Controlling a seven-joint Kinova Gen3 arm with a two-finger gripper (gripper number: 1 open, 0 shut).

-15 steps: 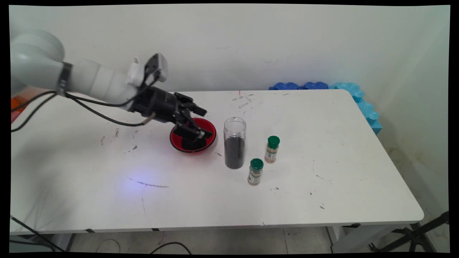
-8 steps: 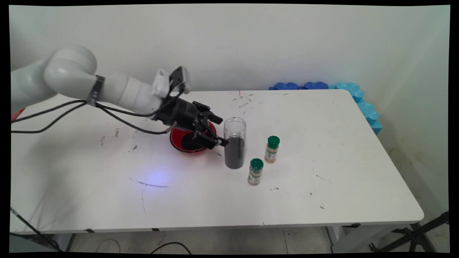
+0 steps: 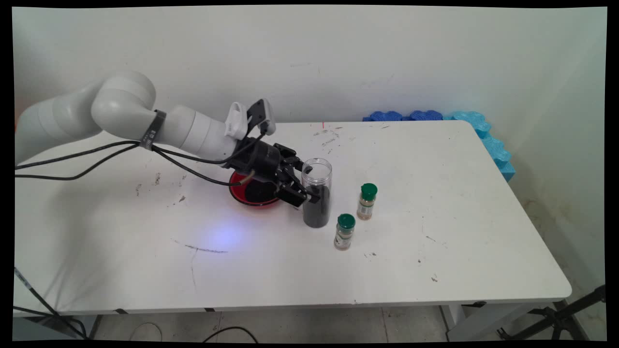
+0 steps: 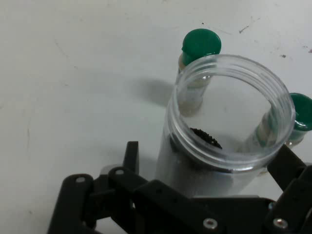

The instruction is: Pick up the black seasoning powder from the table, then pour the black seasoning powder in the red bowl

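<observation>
Gripper (image 3: 305, 186) with open jaws straddling the clear jar (image 3: 316, 193) of dark grains; centre both fingers (image 4: 130, 157) before closing, keeping it upright.

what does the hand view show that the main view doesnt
Only the hand view looks down into the clear jar's open mouth, with dark grains inside, and shows the fingers open on either side of it.

Only the main view shows the red bowl, the arm, the blue foam by the wall and the whole table.

Both show the jar, the hand at it, and two green-capped spice bottles.
</observation>
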